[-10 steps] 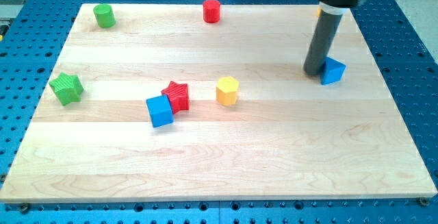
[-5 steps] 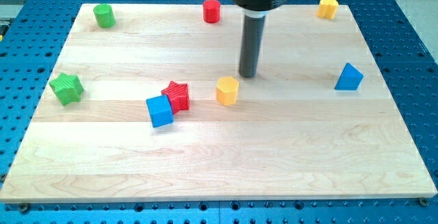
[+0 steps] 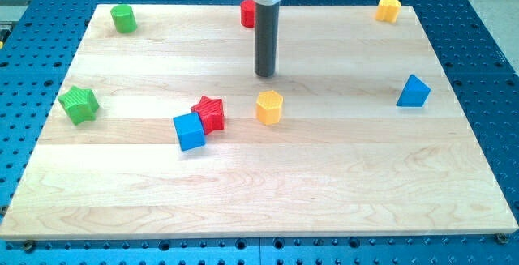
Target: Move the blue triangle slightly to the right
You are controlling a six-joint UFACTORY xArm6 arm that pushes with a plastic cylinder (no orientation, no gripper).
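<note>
While my tip hovers above the yellow hexagon, the blue triangle sits well apart.

pale matt wooden board, perforated blue base

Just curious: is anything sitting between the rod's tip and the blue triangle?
No. In the camera view, only bare wooden board lies between my tip and the blue triangle.

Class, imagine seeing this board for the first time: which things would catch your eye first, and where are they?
The dark rod stands out first, its tip on bare wood near the top centre, just above the yellow block. Next comes the blue cube touching the red star left of centre. The blue triangle sits alone near the right edge.
</note>
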